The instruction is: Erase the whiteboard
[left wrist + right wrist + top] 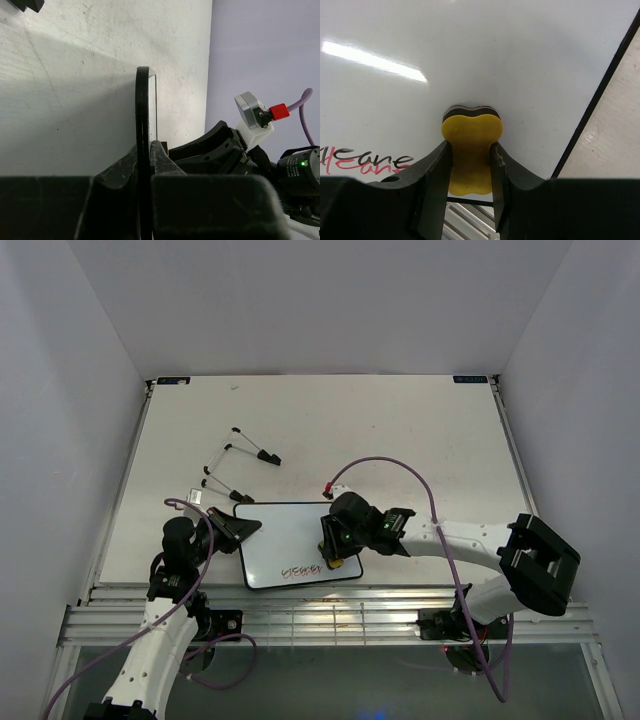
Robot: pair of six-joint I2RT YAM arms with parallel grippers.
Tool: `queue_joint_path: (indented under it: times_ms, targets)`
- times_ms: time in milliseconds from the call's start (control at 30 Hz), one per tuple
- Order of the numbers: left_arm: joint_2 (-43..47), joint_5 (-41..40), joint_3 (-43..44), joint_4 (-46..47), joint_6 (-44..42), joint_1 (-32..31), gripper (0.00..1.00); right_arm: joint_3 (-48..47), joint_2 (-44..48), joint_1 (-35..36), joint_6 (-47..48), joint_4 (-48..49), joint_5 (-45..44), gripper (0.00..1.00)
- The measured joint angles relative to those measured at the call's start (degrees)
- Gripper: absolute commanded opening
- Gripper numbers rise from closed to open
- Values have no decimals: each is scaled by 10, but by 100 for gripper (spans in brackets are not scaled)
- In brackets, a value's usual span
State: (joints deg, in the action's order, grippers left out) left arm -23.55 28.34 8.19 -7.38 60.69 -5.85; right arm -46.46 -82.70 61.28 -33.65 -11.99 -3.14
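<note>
The whiteboard (290,540) is held up off the table at its left side, near the table's front edge, with red-and-black handwriting (300,571) along its near side. My left gripper (243,527) is shut on the board's left rim (143,125), seen edge-on in the left wrist view. My right gripper (336,552) is shut on the yellow peanut-shaped eraser (471,150), which rests on the board's white surface (485,55) near its near right corner. The handwriting (365,162) lies just left of the eraser.
A few black-and-white folding stands (240,462) lie behind the board on the left. A metal rail (330,615) runs along the table's front edge. White walls enclose the table on three sides.
</note>
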Motion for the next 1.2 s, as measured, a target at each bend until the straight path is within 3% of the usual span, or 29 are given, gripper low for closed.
queue_joint_path:
  times_ms: [400,867,1200]
  targets:
    - [10,2,-3,-2,9,0,0,-13,4,91,-52,2,-85,8]
    - [25,-10,-4,-2,8,2,0,-243,-137,194,-62,-11,-123,8]
    - [32,-14,-12,-4,13,1,0,-204,-120,186,-68,27,-126,8]
